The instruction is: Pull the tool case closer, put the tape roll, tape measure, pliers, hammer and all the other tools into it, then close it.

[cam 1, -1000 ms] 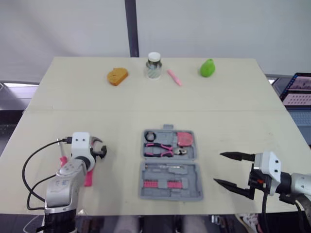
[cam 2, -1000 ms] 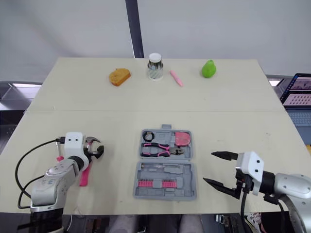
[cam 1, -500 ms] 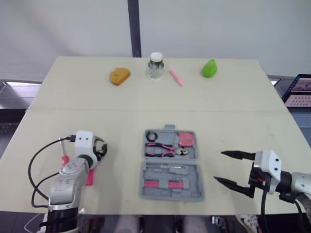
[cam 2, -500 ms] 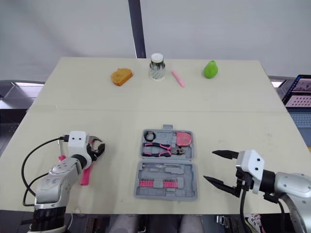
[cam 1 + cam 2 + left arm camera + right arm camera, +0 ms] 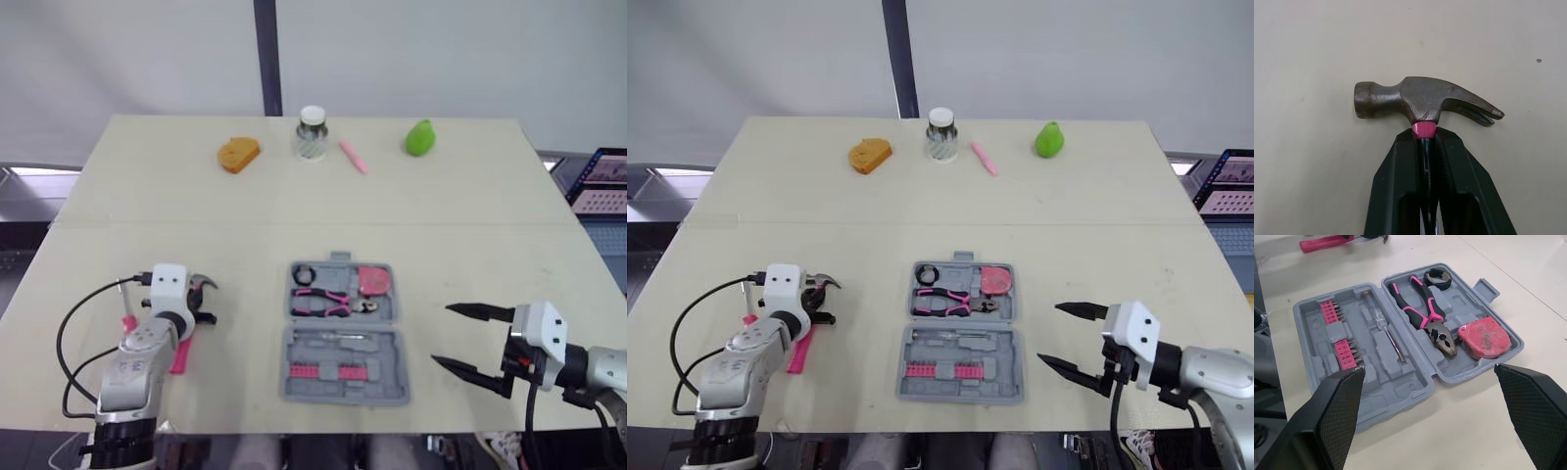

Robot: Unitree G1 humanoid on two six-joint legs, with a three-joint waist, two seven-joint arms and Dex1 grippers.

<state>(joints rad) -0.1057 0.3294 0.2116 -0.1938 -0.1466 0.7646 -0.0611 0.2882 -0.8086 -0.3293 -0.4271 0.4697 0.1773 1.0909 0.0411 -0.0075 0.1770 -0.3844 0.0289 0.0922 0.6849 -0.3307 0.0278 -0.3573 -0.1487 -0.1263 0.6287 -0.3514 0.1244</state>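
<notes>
So we've got the left gripper (image 5: 1426,140) clamped on the hammer (image 5: 1420,100), whose head just swung round. Looks ready to carry to the case (image 5: 1405,384); right gripper (image 5: 443,337) gapes wide.

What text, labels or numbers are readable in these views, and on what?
None is readable.
Tape measure: worn red face, no legible marking.
Laptop screen: content too small to read.
Jar: no readable label.
Hammer head and tool case: no marking visible.
</notes>
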